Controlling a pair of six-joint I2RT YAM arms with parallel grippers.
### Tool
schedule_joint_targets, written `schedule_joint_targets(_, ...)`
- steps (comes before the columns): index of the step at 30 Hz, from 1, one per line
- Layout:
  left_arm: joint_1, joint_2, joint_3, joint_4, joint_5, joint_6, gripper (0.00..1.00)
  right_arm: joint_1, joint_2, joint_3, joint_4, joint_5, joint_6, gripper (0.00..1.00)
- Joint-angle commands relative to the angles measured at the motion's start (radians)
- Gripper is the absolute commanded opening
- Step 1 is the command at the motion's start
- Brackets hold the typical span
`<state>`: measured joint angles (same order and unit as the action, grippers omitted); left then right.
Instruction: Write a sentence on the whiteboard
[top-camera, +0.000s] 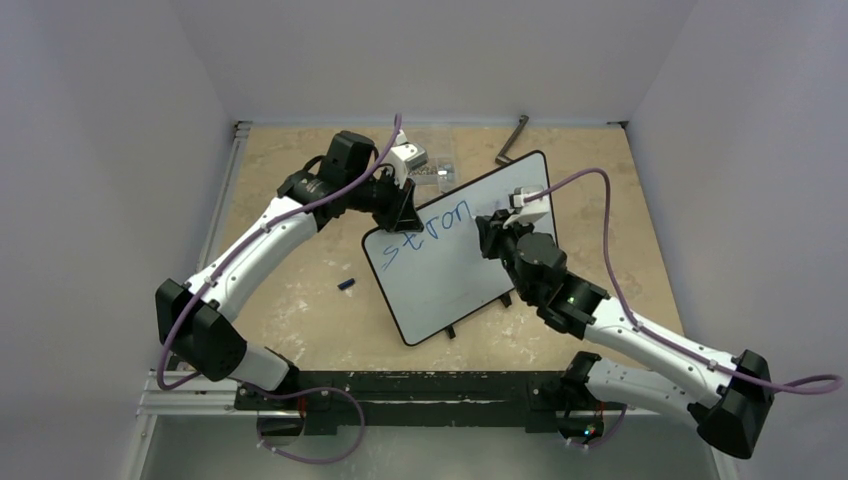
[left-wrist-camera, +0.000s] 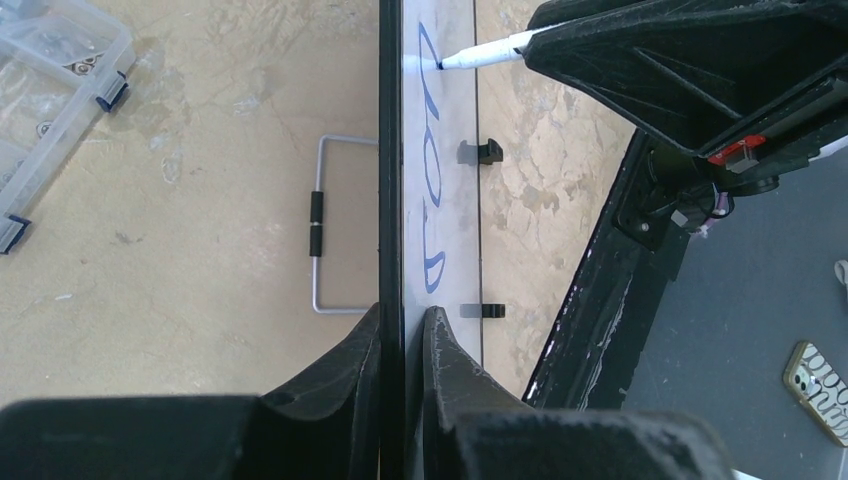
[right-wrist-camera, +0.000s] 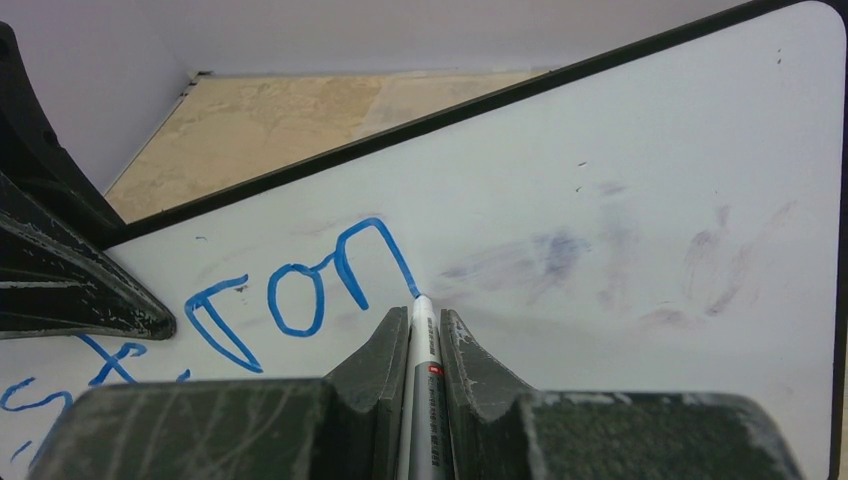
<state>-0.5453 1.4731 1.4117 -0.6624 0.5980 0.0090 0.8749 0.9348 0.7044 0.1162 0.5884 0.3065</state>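
The whiteboard (top-camera: 445, 280) stands tilted on the table, its black frame seen edge-on in the left wrist view (left-wrist-camera: 390, 150). My left gripper (top-camera: 404, 206) (left-wrist-camera: 403, 312) is shut on the board's upper left edge, one finger on each face. Blue lettering of the sentence (top-camera: 428, 230) (right-wrist-camera: 295, 295) (left-wrist-camera: 431, 190) reads "stron". My right gripper (top-camera: 497, 230) (right-wrist-camera: 424, 312) is shut on a white marker (right-wrist-camera: 424, 345). The marker's tip (left-wrist-camera: 470, 57) touches the board at the end of the "n".
A small blue cap (top-camera: 346, 285) lies on the table left of the board. A clear plastic box (top-camera: 432, 168) (left-wrist-camera: 50, 70) and a black tool (top-camera: 512, 140) sit at the back. Faint purple smudges (right-wrist-camera: 560, 255) mark the board. Two black clips (top-camera: 505, 298) hold its lower edge.
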Motion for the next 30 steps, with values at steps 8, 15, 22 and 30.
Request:
schedule_joint_targets(8, -0.021, -0.034, -0.034, 0.003, -0.135, 0.11, 0.0, -0.007, -0.098, 0.112, -0.04, 0.019, -0.034, 0.0)
schedule_joint_targets(15, -0.021, -0.031, -0.014, -0.021, -0.139, 0.113, 0.0, -0.083, -0.089, 0.124, 0.013, -0.042, -0.056, 0.0)
schedule_joint_targets(22, -0.022, -0.027, -0.004, -0.03, -0.133, 0.108, 0.0, -0.17, -0.065, 0.122, 0.036, -0.115, -0.055, 0.0)
schedule_joint_targets(30, -0.024, -0.032, -0.008, -0.031, -0.131, 0.105, 0.0, -0.19, -0.018, 0.123, 0.074, -0.156, -0.048, 0.0)
